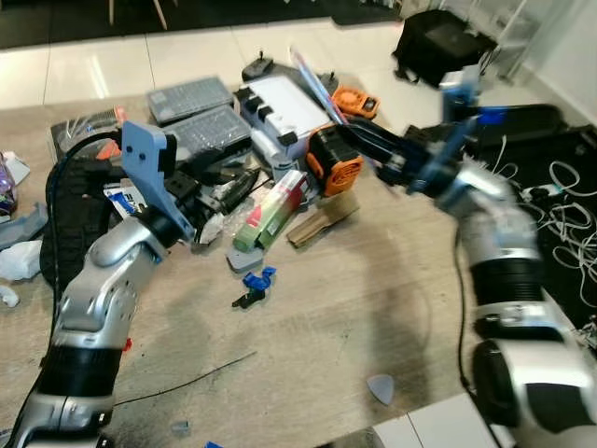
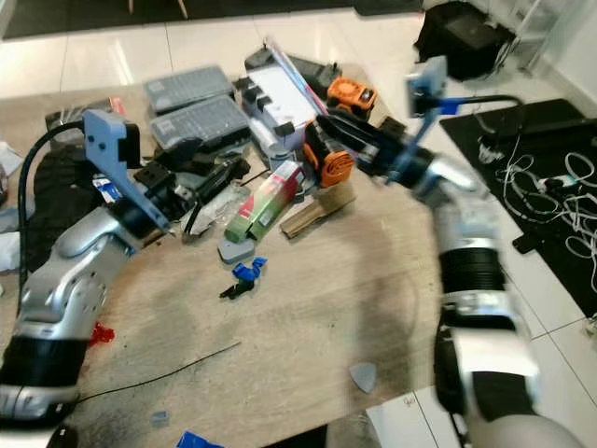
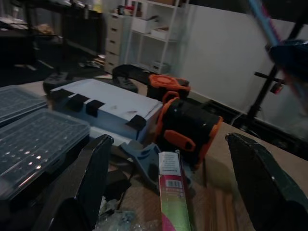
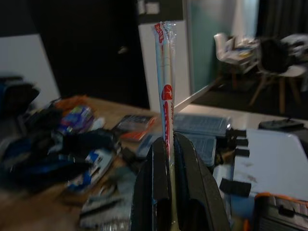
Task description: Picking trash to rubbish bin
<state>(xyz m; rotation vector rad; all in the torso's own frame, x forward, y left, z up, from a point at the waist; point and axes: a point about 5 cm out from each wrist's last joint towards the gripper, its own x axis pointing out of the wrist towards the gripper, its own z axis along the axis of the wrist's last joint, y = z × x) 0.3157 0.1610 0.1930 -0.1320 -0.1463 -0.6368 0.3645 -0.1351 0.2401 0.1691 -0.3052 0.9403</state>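
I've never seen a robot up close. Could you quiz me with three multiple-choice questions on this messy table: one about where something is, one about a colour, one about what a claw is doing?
1. Where does the pink and green box lie?
A. On the black bag on the floor
B. Among the clutter, just before the orange and black tool
C. On the grey organiser cases

2. What colour is the small clip lying alone on the bare wood nearer the robot?
A. Blue
B. Yellow
C. White

3. What is the right claw doing?
A. Hanging open
B. Gripping the orange tool
C. Pinching a long thin wrapper

Answers: 1 B, the box rests beside the orange and black tool. 2 A, the clip is plainly blue. 3 C, the wrapper stands up between the closed fingers, while the left claw is spread open over the clutter.
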